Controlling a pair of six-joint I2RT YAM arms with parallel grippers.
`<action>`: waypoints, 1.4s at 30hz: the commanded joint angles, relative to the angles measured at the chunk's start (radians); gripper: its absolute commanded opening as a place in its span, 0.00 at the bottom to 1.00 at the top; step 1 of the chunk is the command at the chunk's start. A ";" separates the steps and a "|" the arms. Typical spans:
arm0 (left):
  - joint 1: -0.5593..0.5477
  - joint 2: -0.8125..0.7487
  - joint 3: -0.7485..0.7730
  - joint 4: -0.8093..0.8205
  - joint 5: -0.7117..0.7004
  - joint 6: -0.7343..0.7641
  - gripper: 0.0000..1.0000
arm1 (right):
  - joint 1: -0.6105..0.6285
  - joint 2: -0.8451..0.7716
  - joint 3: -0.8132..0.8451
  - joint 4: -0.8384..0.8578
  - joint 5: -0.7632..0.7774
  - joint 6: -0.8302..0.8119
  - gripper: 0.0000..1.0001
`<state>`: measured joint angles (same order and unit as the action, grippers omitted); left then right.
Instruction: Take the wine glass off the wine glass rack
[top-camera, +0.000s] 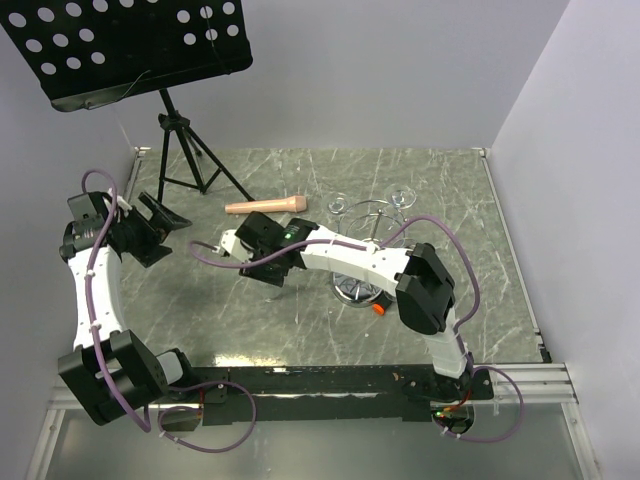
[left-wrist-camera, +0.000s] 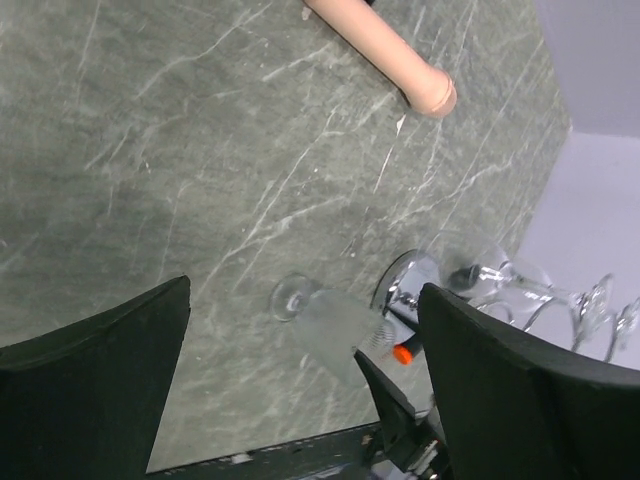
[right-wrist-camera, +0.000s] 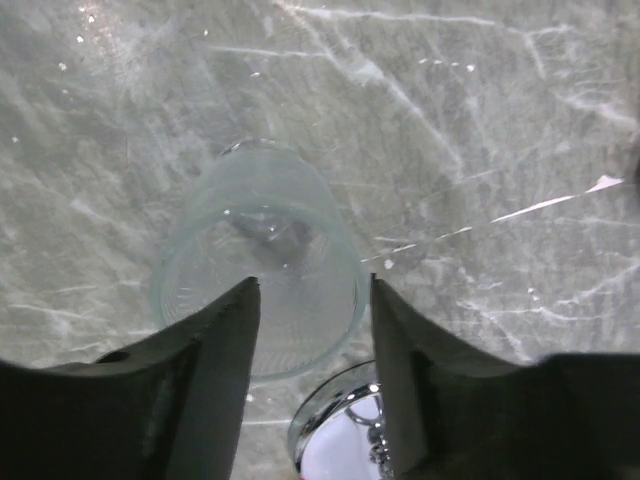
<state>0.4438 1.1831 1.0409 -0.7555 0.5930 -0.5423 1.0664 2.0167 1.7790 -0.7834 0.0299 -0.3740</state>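
A clear wine glass (right-wrist-camera: 255, 300) stands foot down on the marble table, just left of the wine glass rack's shiny disc base (right-wrist-camera: 335, 440). My right gripper (right-wrist-camera: 312, 285) hovers over its rim, jaws apart, one finger over the bowl and one outside the wall, not pinching it. In the left wrist view the glass (left-wrist-camera: 335, 325) shows with its foot on the table. The chrome rack (top-camera: 365, 215) holds two more glasses (top-camera: 403, 197) on its wire ring. My right gripper (top-camera: 262, 245) is left of the rack. My left gripper (top-camera: 150, 225) is open and empty at the far left.
A black tripod music stand (top-camera: 130, 40) stands at the back left. A pink cylinder (top-camera: 265, 207) lies between the tripod and the rack. A small orange piece (top-camera: 380, 308) sits by the rack base. Grey walls close the back and right sides.
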 joint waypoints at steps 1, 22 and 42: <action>0.001 0.009 0.022 0.035 0.060 0.152 0.99 | -0.005 -0.058 0.045 0.022 0.025 -0.028 0.65; -0.822 -0.016 0.085 -0.102 -0.277 0.754 0.91 | -0.290 -0.619 0.007 0.058 0.134 -0.103 0.73; -0.950 0.245 0.160 -0.025 -0.461 0.702 0.68 | -1.034 -0.944 -0.184 0.073 -0.134 0.171 0.69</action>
<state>-0.4988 1.3876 1.1366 -0.8272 0.1814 0.1795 0.0902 1.1061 1.6299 -0.7254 -0.0086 -0.2787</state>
